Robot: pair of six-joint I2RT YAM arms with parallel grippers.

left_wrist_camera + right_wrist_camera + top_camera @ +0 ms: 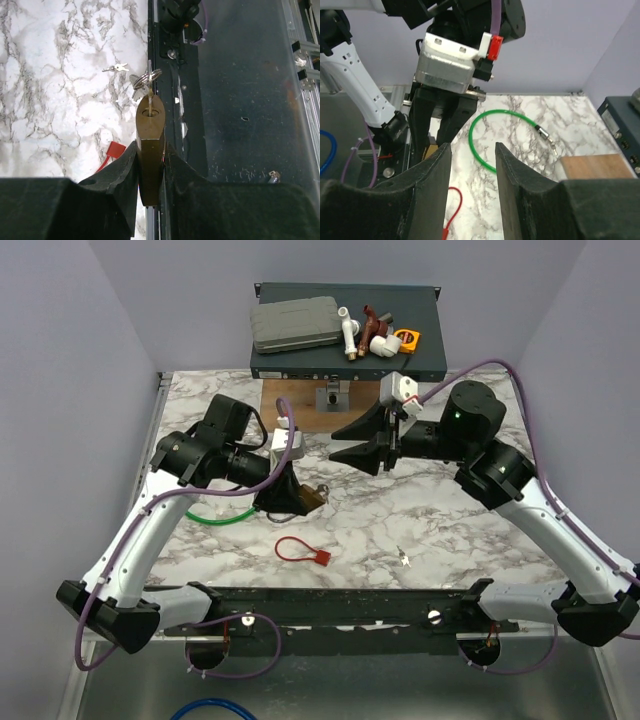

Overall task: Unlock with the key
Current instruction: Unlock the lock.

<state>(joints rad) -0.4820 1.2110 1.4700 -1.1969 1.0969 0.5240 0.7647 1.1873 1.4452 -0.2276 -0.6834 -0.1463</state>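
The left hand (285, 496) is clenched on a brass padlock (150, 131), gripping its body between both fingers high over the counter (460, 530), left of centre and nearer the front edge. A key (149, 102) appears to sit in the keyhole, its ring (148, 78) hanging off the end. The right hand (335, 442) hangs just right of the padlock toward the back edge, fingers spread, grasping nothing. A red tie (300, 550) lies near the front edge, spare keys (405, 557) to its right, and a green cable (505, 135) by the left edge.
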